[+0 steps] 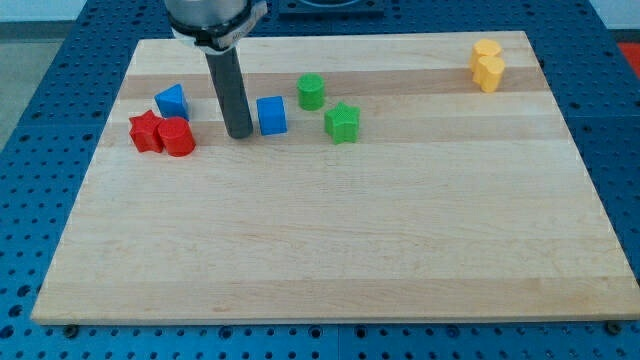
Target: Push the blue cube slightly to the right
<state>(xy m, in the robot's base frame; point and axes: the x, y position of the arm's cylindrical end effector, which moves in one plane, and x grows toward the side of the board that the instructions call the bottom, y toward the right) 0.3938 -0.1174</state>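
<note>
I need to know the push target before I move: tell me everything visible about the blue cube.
The blue cube is a small, matte, plastic-looking block, upright on the wooden board in its upper-left part. My tip stands just to its left, very close; contact cannot be confirmed. The green cylinder and green star lie apart to its right. Nothing else touches it.

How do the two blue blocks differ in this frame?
The blue cube looks square-faced; the other blue block looks wedge-like. The cube sits just right of my tip; the other lies left of it, beside the red star and red cylinder. Both share one blue.
</note>
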